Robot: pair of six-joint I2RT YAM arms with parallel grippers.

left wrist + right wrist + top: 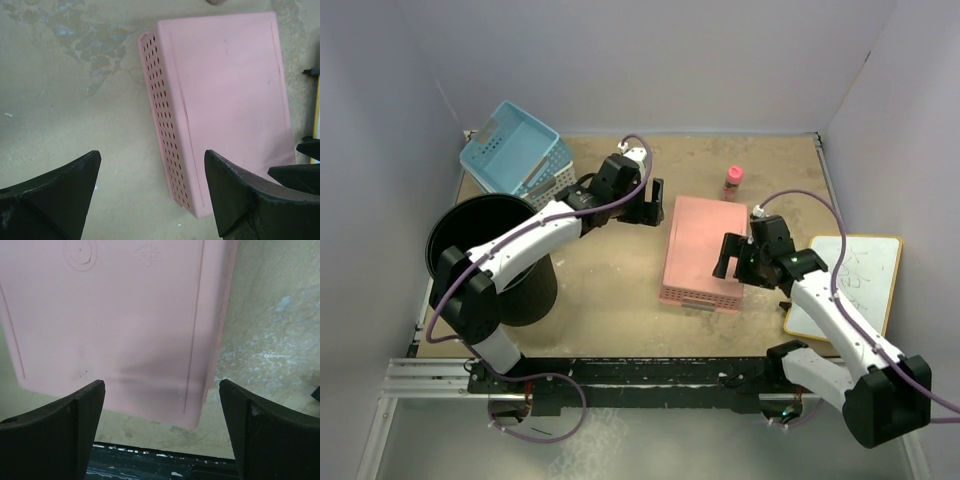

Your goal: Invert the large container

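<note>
The large container [470,232] is a tall black round bin standing upright with its mouth up at the table's left side, partly behind my left arm. My left gripper [646,203] is open and empty, well right of the bin, by the far left corner of the pink basket [703,252]. In the left wrist view its jaws [152,192] stand wide apart over bare table beside the pink basket [220,95]. My right gripper [730,256] is open and empty above the pink basket's near right part [115,320]. The bin shows in neither wrist view.
The pink basket lies upside down in the middle. A light blue basket [510,147] rests on a white perforated basket [552,180] at the back left. A small pink bottle [732,181] stands behind the pink basket. A whiteboard [848,280] lies at the right.
</note>
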